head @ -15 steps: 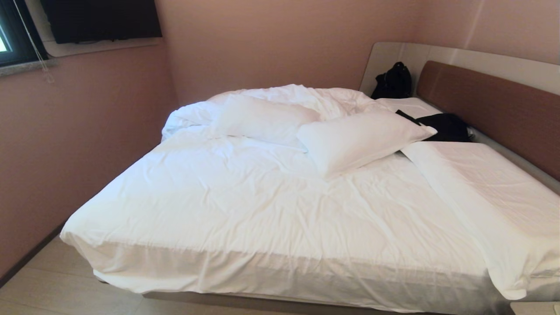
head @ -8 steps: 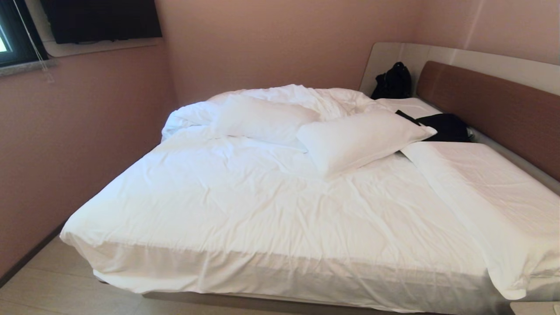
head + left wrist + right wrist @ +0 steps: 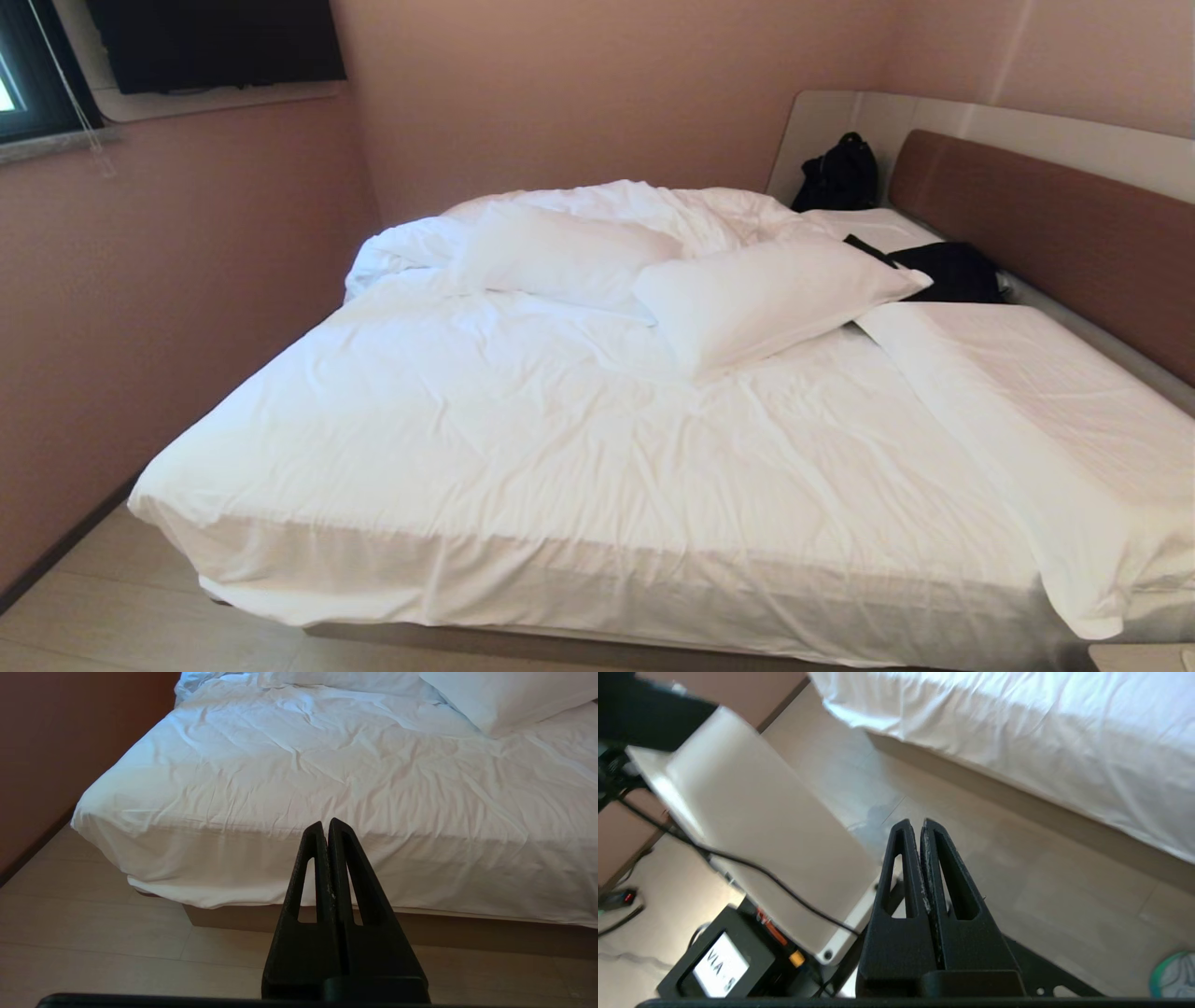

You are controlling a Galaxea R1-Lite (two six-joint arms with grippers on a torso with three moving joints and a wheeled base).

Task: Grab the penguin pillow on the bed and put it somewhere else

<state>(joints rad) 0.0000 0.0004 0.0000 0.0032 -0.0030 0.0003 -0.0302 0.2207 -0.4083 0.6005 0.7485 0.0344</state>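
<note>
- Across the centre of the head view lies the bed (image 3: 523,448), covered in wrinkled white sheets, with its brown headboard (image 3: 1055,233) at the right edge of the frame.
- Two plain white pillows rest near the upper middle: one pillow (image 3: 569,252) against the bunched duvet, the other pillow (image 3: 766,294) just beside it, toward the headboard.
- A black bag (image 3: 838,173) stands in the upper right corner of the bed frame; a dark garment (image 3: 948,269) lies below it, beside the headboard.
- The penguin pillow appears in none of the three views; its position cannot be told.
- The left gripper (image 3: 328,823) hangs in front of the bed's near edge, above the floor (image 3: 93,933), fingers pressed together, holding nothing.
- The right gripper (image 3: 920,826) points down at the floor beside the bed, over the robot's white base panel (image 3: 752,826), fingers likewise pressed together and empty.
- Neither arm appears in the head view.
</note>
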